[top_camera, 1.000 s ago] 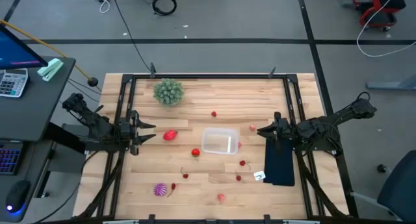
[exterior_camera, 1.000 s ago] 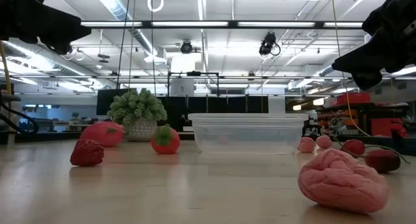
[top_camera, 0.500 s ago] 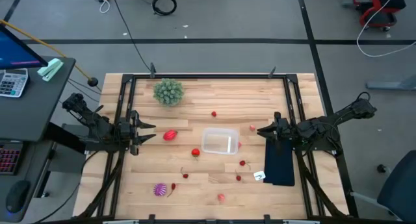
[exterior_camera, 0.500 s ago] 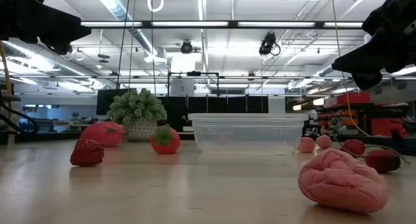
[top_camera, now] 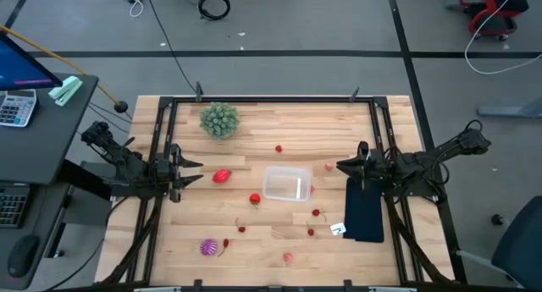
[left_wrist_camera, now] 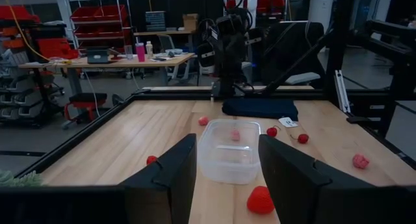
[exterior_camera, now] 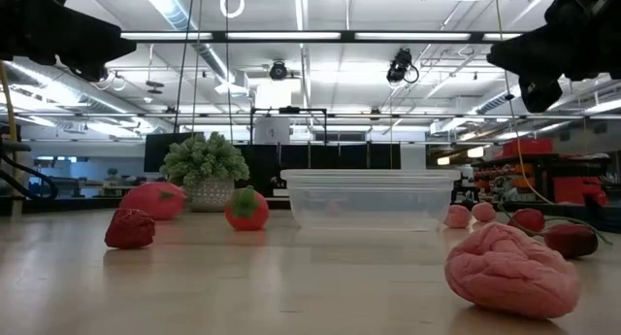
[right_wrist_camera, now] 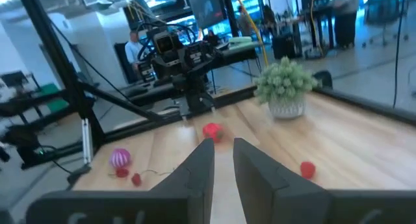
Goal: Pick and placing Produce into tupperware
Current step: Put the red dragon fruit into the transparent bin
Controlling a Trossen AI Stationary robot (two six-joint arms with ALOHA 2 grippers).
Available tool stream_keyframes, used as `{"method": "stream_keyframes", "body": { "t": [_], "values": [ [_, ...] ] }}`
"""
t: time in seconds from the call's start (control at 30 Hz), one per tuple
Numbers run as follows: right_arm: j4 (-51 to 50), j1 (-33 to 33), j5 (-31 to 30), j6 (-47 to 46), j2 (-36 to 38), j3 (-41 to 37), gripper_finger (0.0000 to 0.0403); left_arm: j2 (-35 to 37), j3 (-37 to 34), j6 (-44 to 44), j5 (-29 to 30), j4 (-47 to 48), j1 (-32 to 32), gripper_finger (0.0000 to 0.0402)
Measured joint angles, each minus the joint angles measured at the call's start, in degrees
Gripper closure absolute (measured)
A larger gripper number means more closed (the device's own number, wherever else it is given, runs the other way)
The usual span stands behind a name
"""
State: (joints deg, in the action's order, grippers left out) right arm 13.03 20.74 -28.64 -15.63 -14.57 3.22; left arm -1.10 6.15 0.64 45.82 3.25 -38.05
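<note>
The desk (top_camera: 330, 127) is carrying the empty tupperware (top_camera: 285, 184) at its centre. Produce is lying scattered: a red piece (top_camera: 222, 176) at nine o'clock, a spiky one (top_camera: 207, 247) at seven. The left pincer (top_camera: 193, 172) is partly open; the right pincer (top_camera: 343, 166), narrow, risks nudging the light tub while reaching.

A grey concrete floor (top_camera: 296, 38) with dark seams surrounds the light wooden counter (top_camera: 254, 131). A black cable coil (top_camera: 214, 4) lies on the floor, a red chair base (top_camera: 491, 8) stands at the far corner. Beside the counter a dark desk (top_camera: 34, 123) carries a calculator (top_camera: 15, 107). Long ceiling strip lights (exterior_camera: 320, 36) glow overhead, and red shelving (left_wrist_camera: 97, 29) lines the room
</note>
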Motion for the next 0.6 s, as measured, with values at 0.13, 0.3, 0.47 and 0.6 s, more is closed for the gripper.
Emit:
{"method": "stream_keyframes", "body": {
  "t": [0.13, 0.3, 0.47, 0.6],
  "values": [
    [-0.7, 0.0, 0.0, 1.6, -0.6, 0.0, 0.0336, 0.0, 0.0, 0.0, 0.0, 0.0, 0.0, 0.0230],
    [-0.8, 0.0, 0.0, -1.9, -3.5, 0.0, 0.0338, 0.0, 0.0, 0.8, 0.0, -0.1, 0.0, 0.0230],
    [-0.8, 0.0, 0.0, -3.8, -7.2, 0.0, 0.0339, 0.0, 0.0, 7.6, 0.0, -1.4, 0.0, 0.0230],
    [-0.8, 0.0, -1.8, -0.6, -9.3, 0.0, 0.0341, 0.0, 0.0, 10.5, 0.0, -2.9, 0.0, 0.0230]
  ]
}}
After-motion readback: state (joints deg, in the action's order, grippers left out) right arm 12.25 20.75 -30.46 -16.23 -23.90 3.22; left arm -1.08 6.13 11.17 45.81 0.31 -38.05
